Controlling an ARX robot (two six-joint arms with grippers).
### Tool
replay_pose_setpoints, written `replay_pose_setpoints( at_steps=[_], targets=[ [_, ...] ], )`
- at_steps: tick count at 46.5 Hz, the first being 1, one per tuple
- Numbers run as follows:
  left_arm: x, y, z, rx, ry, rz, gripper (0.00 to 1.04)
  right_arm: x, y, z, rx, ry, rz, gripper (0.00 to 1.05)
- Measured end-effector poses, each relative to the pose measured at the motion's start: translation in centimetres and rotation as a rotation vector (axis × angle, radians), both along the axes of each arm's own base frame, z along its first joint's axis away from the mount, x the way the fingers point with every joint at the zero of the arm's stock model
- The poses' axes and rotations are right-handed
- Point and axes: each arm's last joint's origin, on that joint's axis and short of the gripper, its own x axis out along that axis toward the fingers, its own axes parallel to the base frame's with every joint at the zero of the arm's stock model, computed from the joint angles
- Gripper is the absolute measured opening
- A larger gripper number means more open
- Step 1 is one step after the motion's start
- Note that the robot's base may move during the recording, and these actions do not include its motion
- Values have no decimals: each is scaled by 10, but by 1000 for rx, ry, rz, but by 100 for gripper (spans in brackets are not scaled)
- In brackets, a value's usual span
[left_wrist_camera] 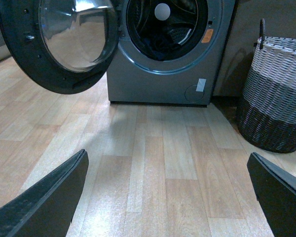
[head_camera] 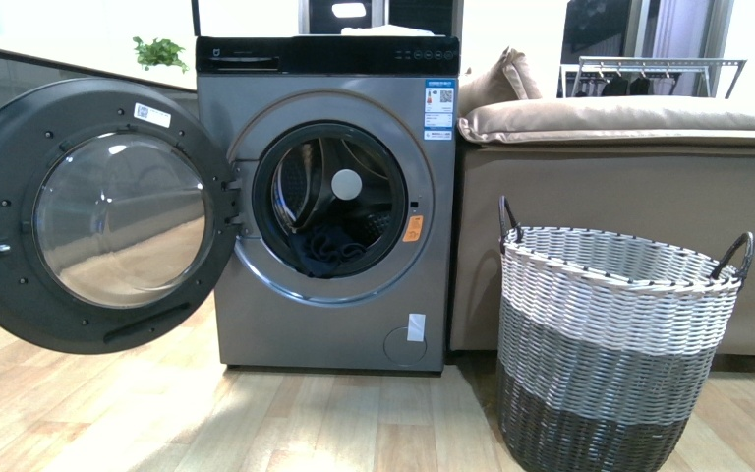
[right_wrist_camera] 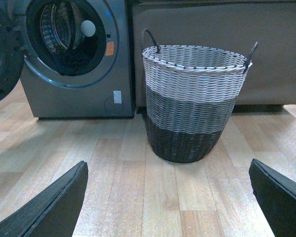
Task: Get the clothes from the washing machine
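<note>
Clothes (head_camera: 325, 252) barely visible inside washing machine (head_camera: 310, 334)

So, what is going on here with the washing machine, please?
Nothing is being handled yet. The washing machine stands with its door swung wide open, and dark clothes lie at the bottom of the drum. The left gripper and the right gripper are both open and empty, over the wooden floor and apart from the machine. A woven basket stands on the floor in front of the sofa, to the right of the machine in the front view.
</note>
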Motion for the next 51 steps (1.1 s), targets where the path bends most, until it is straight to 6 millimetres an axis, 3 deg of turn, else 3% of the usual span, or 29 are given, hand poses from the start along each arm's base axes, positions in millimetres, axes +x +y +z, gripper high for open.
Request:
replay_pose_setpoints(
  at_steps=[51],
  targets=[
    [0,0,0,0,0,0,98,0,0,0,0,0,0,97]
  ],
)
